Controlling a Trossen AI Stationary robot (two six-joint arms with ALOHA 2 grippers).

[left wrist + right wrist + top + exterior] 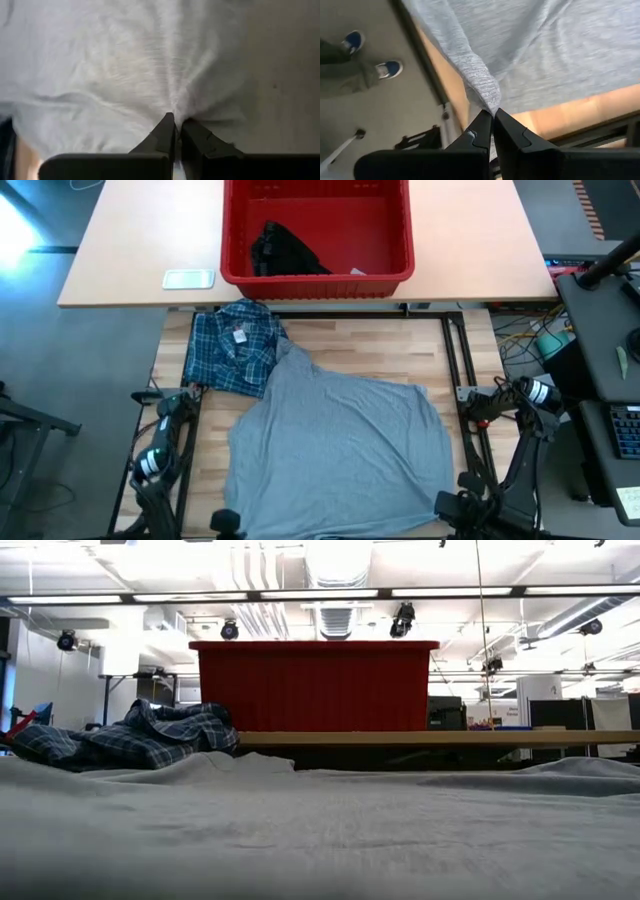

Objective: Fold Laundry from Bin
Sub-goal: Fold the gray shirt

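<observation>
where the grey t-shirt overhangs the table's near edge, both jaws pinch its hem.

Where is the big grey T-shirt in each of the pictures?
High view: the grey T-shirt lies spread over the wooden table, lower middle.
Low view: it fills the whole foreground.
Left wrist view: it fills most of the picture, pinched by the left claw.
Right wrist view: it covers the upper right, one edge pinched by the right claw.
Shared landmark: the red bin in the high and low views.
</observation>
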